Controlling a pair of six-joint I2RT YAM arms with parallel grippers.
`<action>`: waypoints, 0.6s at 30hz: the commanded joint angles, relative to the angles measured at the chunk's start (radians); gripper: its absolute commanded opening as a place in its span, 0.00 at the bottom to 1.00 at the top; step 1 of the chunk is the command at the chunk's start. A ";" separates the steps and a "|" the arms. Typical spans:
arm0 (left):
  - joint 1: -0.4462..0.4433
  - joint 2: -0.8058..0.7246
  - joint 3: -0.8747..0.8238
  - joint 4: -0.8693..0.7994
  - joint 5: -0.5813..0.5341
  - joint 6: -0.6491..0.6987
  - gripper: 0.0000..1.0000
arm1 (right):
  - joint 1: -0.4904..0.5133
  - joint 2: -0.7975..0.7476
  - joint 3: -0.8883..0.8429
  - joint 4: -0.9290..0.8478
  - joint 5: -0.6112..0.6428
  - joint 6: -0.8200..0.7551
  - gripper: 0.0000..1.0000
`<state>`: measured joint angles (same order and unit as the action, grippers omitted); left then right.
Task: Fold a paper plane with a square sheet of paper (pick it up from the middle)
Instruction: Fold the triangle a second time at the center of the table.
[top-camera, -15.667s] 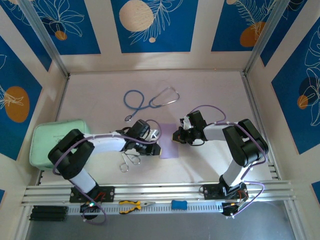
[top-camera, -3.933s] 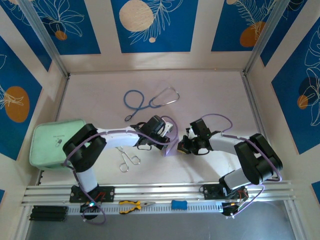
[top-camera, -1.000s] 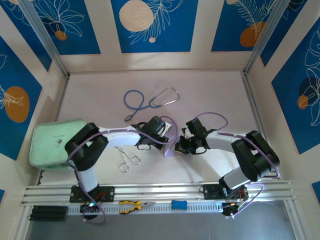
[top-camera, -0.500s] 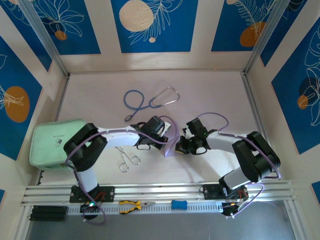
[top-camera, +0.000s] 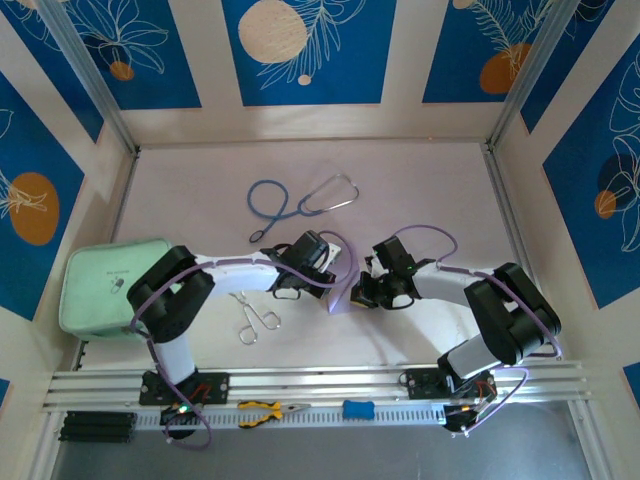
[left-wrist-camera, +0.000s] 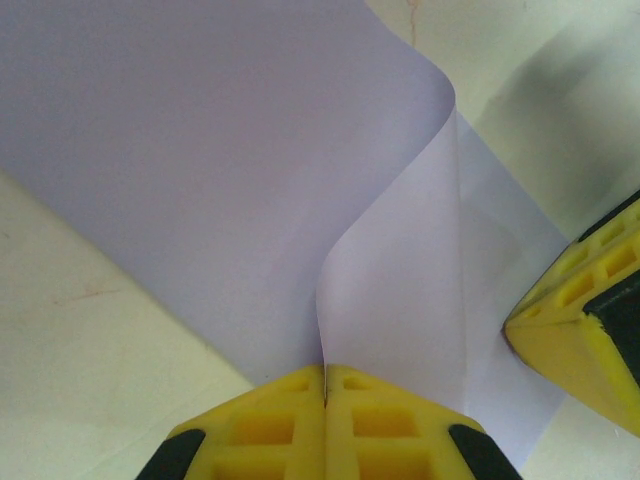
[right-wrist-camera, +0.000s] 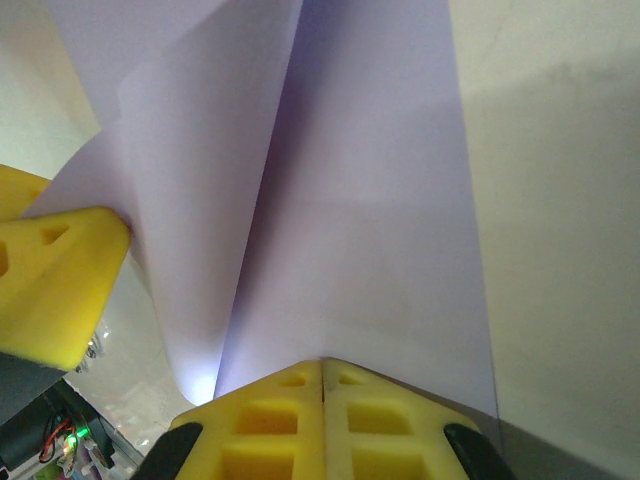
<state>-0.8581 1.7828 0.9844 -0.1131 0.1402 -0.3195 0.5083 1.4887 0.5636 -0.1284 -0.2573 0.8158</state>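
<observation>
From the top camera we're seeing both arms reaching toward the middle of the table (top-camera: 420, 190), with the left gripper (top-camera: 338, 272) and the right gripper (top-camera: 360, 292) sitting nose to nose. The square sheet of paper (top-camera: 344, 293) is showing as a small lilac sliver squeezed between them (most of it is hiding behind the wrists). Farther back the stethoscope (top-camera: 300, 200) is lying flat. The forceps (top-camera: 258, 318) are lying just beside the left forearm, and the mint-green pouch (top-camera: 100, 285) is sitting at the left edge.

Switching to the left wrist camera, we're looking at its yellow fingers (left-wrist-camera: 270, 425) pressing tight together, with an edge of the sheet running straight into the seam between them, so this one is clamping the paper. The sheet is standing up off the table and bending into a soft S-curve. Over at the right, the other gripper is poking in one of its yellow fingers (left-wrist-camera: 570, 300), right up against the sheet.

On the right wrist camera we're getting the same story: the fingers (right-wrist-camera: 260, 410) are pressing flush on the sheet's near edge, gripping it. The paper is fanning up and away with a long fold line running up its middle. One of the left gripper's fingers (right-wrist-camera: 60, 280) is sitting against its left edge.
</observation>
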 joint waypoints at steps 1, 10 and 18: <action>0.016 0.018 0.018 0.006 0.011 0.019 0.00 | -0.005 -0.004 -0.015 -0.047 0.016 0.002 0.01; 0.018 0.026 0.024 0.017 0.041 0.029 0.01 | -0.005 0.000 -0.015 -0.045 0.015 0.003 0.01; 0.025 0.030 0.033 0.010 0.033 0.038 0.02 | -0.007 -0.001 -0.016 -0.047 0.015 0.003 0.01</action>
<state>-0.8505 1.7908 0.9913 -0.1093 0.1577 -0.3046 0.5083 1.4887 0.5632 -0.1284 -0.2573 0.8158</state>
